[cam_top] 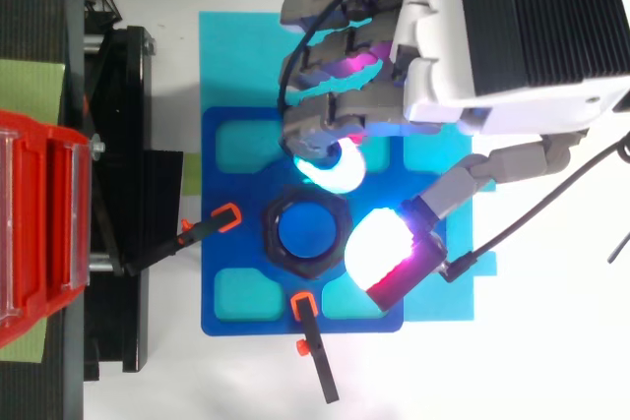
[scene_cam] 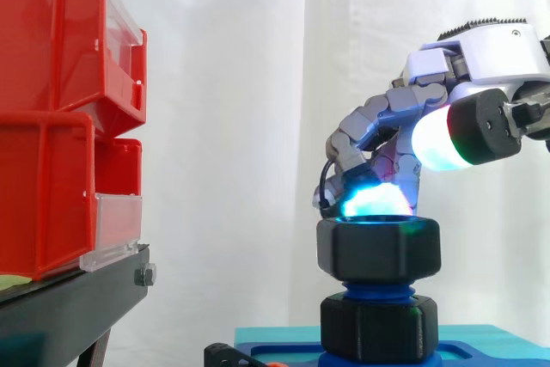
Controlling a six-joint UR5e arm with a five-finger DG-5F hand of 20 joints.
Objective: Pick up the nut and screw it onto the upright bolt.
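Black and six-sided, the nut (scene_cam: 378,248) is not lying loose: it sits on the top end of the upright blue bolt (scene_cam: 378,288), and a short piece of blue thread shows between it and a second black collar (scene_cam: 378,328) lower down. From above, the bolt end is visible inside the nut's hole, so I judge it is on by only a few turns. The hand (scene_cam: 481,58) hangs over the far right side of the nut and pinches nothing. Its fingers (scene_cam: 387,113) are half bent downward and close together, and a cyan pad (scene_cam: 374,199) is at the nut's top rim; I cannot tell if it touches. The thumb pad (cam_top: 379,248) is held apart from the fingers and, in the side view, higher than the nut. The main risk I see is that a push from one side only, without the thumb against it, makes the glowing pad slide over the rim and the nut does not turn. Pressing down on one edge could also tilt the nut and jam the thread. The blue base plate (cam_top: 221,282) is held by two orange-tipped clamps (cam_top: 212,225), so the bolt itself should not move.
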